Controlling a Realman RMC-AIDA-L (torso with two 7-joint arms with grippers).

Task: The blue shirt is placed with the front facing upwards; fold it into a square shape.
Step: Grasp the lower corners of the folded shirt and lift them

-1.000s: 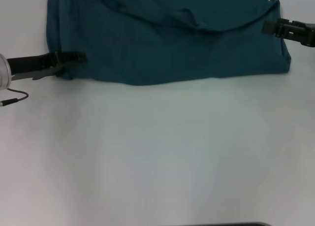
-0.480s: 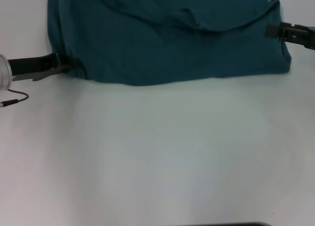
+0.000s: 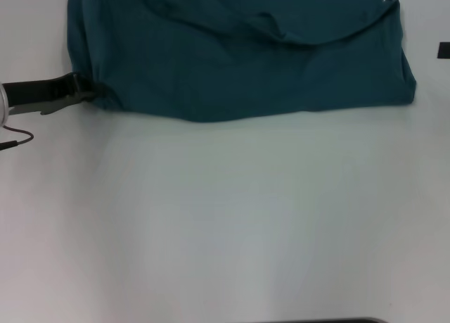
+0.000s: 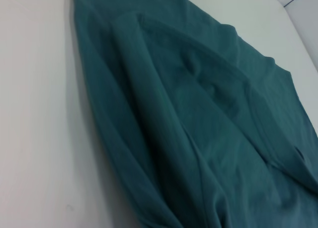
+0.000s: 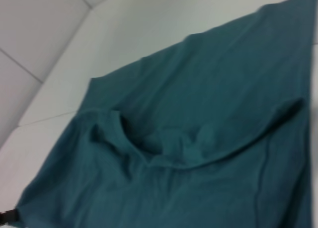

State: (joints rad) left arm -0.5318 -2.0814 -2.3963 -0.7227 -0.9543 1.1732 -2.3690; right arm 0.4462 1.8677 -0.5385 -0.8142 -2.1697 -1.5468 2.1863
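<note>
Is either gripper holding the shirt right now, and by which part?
The left gripper sits at the blue shirt's near-left corner; it is gripping the cloth there. The right gripper is off the fabric, holding nothing.

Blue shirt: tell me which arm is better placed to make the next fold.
Left, probably. The left gripper sits at the blue shirt's near left corner, touching the cloth. The right gripper shows only at the head view's right edge, clear of the shirt.

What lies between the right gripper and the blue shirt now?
Only bare white table. In the head view, the right gripper is a dark tip at the edge, apart from the blue shirt.
</note>
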